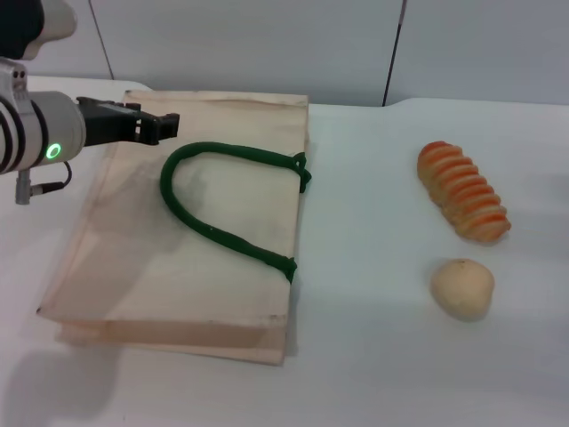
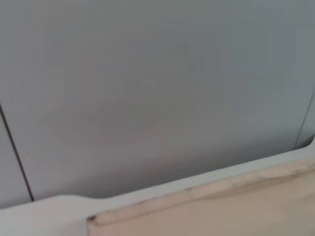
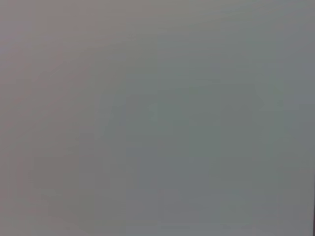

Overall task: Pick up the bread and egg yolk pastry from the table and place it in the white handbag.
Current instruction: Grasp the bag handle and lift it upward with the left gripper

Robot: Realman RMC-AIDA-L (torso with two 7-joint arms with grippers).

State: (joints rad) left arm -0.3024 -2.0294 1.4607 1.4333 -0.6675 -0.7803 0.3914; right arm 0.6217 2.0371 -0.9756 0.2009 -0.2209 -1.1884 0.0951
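White table [image 1: 373,356]: white handbag [image 1: 213,267] flat; bread [image 1: 464,191], egg yolk pastry [image 1: 462,287] apart.

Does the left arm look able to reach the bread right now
Probably not easily. The left tool sits over the white handbag's far left corner, while the bread lies across the table on the right. Nothing blocks the path.

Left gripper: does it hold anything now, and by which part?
Nothing is held. The left gripper hovers over the flat cream fabric handbag, near its far edge, not gripping it.

A pale grey panelled wall [image 1: 267,44] with dark vertical seams stands behind.
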